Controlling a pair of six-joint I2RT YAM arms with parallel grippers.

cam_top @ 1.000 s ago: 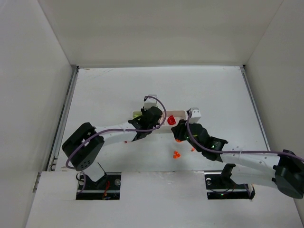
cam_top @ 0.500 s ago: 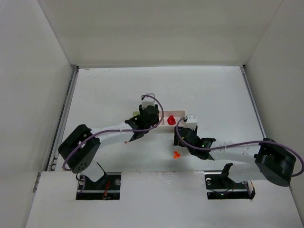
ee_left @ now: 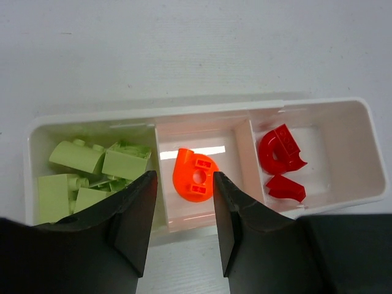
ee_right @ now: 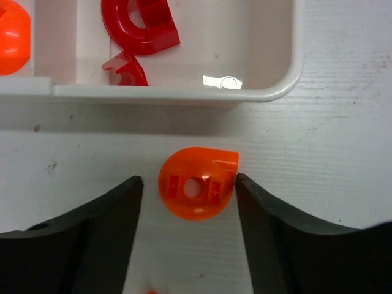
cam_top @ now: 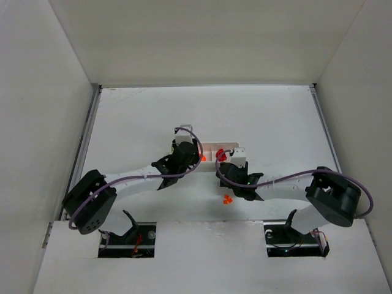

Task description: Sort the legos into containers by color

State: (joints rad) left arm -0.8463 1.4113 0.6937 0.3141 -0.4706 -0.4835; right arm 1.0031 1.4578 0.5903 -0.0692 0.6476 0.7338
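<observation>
Right arm folded inward; right hand gapes around orange brick beside tray; left hand gapes.

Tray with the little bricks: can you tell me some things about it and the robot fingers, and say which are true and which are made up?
1. The green bricks lie in one end compartment of the tray. True.
2. The middle compartment holds two orange bricks. False: just one orange brick lies there.
3. Two red bricks share the other end compartment. True.
4. The right fingers hold an orange brick up in the air. False: the loose brick lies on the table beside the tray, between the open fingers.
5. The left fingers are open and empty. True.
</observation>
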